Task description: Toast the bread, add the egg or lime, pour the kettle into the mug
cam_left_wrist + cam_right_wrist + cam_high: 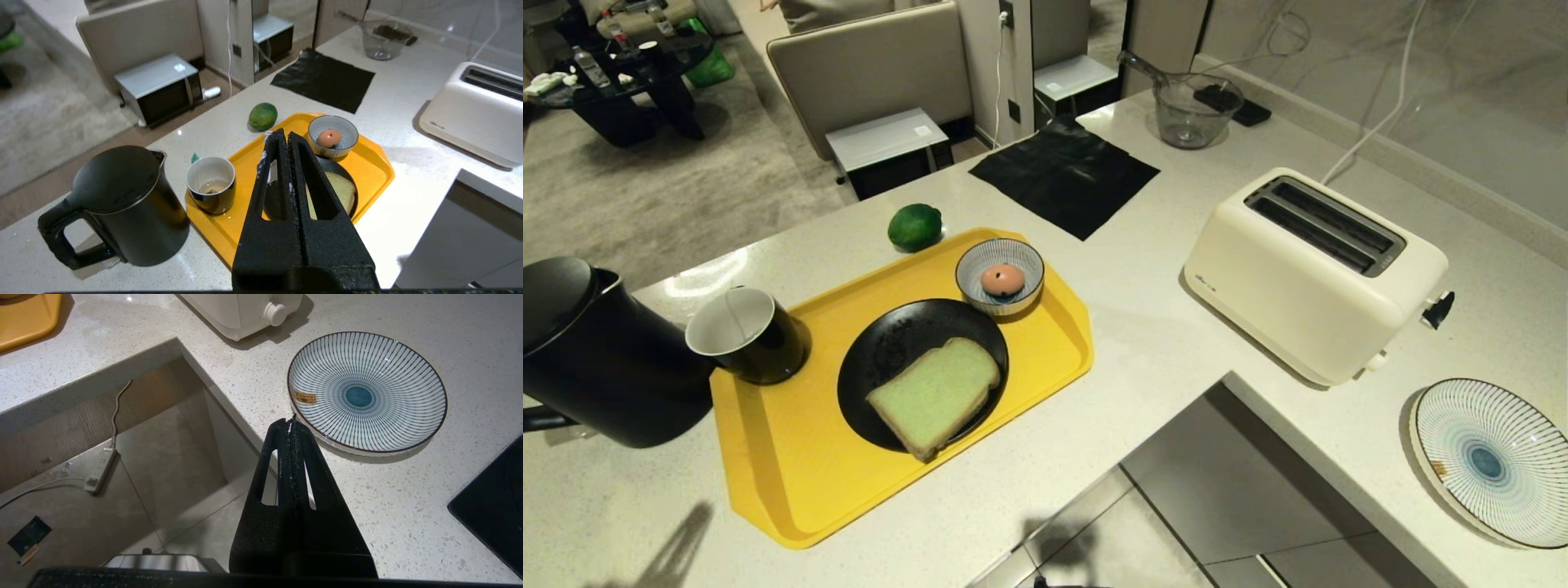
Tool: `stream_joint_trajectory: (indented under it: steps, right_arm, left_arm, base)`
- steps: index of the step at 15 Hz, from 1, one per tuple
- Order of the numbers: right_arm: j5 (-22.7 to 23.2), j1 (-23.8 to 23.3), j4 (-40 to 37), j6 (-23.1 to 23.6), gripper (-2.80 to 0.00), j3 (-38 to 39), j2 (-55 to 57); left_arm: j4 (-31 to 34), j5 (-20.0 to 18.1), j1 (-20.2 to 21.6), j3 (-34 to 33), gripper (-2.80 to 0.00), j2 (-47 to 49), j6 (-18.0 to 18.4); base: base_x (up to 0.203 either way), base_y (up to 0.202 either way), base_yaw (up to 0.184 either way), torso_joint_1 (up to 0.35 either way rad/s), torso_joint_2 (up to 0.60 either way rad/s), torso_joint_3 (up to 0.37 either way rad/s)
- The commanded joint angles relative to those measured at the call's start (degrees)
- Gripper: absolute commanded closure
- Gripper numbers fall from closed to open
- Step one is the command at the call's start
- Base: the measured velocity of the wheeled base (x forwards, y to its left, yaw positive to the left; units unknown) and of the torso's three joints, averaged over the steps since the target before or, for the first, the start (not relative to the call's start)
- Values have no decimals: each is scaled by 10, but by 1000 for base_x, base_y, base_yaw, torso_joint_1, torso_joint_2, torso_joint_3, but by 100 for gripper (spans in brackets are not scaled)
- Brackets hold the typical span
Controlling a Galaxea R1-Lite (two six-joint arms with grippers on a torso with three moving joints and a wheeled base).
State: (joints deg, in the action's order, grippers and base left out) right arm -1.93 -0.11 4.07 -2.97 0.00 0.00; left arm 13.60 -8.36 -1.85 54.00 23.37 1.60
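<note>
We see the pale-green, tan-crusted bread slice flat on a black plate, the salmon-pink egg in a striped bowl, the glossy dark-green lime on the counter, and the white-lined black mug upright beside the tall matte black kettle.

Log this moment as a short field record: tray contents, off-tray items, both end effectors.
tray: mug, black plate with bread, striped bowl holding egg
off tray: lime, kettle, toaster with empty slots, striped plate
left end effector: shut, empty, above the tray
right end effector: shut, empty, by the striped plate
</note>
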Motion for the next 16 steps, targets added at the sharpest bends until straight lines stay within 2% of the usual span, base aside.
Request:
stream_joint_trajectory:
  steps: [1, 5, 8, 11, 13, 15, 16]
  right_arm:
    - [0, 0, 1, 0, 0, 15, 1]
    - [0, 0, 1, 0, 0, 15, 1]
    - [0, -1, 1, 0, 0, 15, 1]
    - [0, 0, 1, 0, 0, 15, 1]
    - [0, 0, 1, 0, 0, 15, 1]
    - [0, 0, 1, 0, 0, 15, 1]
    - [0, 0, 1, 0, 0, 15, 1]
  left_arm:
    - [2, -14, 16, -46, 0, -108, -2]
    - [8, -28, 23, -134, 0, -229, 4]
    - [-25, -13, 23, -219, 0, -234, 31]
    - [-142, 6, 23, -357, 0, -234, 49]
    - [-232, 41, 23, -459, 0, -234, 65]
    - [-308, 65, 24, -530, 0, -234, 75]
    - [-316, 73, 23, -540, 0, -234, 77]
  base:
    - [0, 0, 0, 0, 0, 0]
    - [0, 0, 0, 0, 0, 0]
    - [0, 0, 0, 0, 0, 0]
    - [0, 0, 0, 0, 0, 0]
    - [0, 0, 0, 0, 0, 0]
    - [0, 0, 0, 0, 0, 0]
    - [0, 0, 0, 0, 0, 0]
